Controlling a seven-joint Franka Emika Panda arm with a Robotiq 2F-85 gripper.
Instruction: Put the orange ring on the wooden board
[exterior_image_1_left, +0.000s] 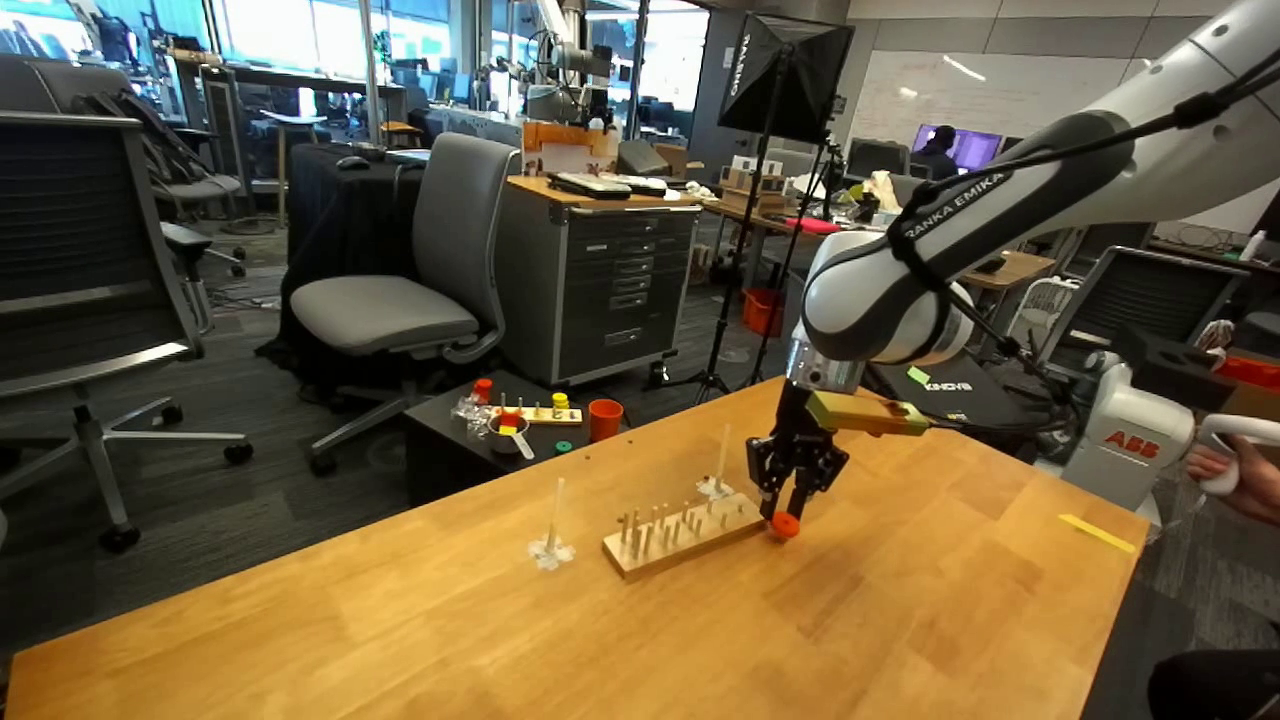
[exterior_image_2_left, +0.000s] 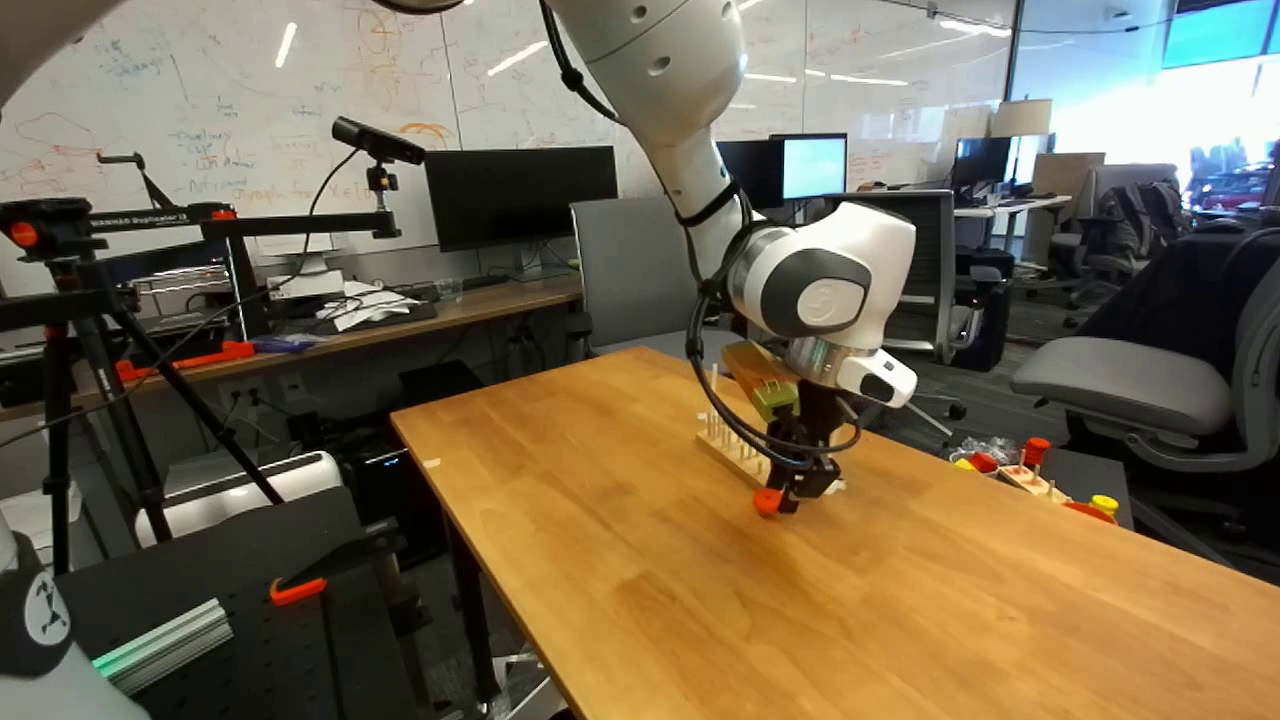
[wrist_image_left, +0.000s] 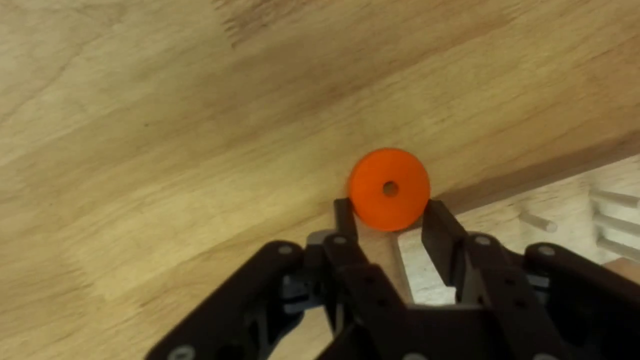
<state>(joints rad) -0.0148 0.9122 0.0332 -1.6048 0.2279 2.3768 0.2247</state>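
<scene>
One orange ring (wrist_image_left: 390, 169): clamped in the gripper (wrist_image_left: 389, 207), low at the worktop (exterior_image_1_left: 850, 620), contact unclear.
Wooden board (exterior_image_1_left: 700, 540): its end corner just beside the ring, long axis leading away.
Pegs (wrist_image_left: 536, 221): along that axis, likely target.

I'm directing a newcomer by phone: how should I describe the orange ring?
On the wooden table, find the black gripper near one end of the pegged wooden board. It grips the orange ring: a round piece with a central hole, bright where the board is pale.
</scene>
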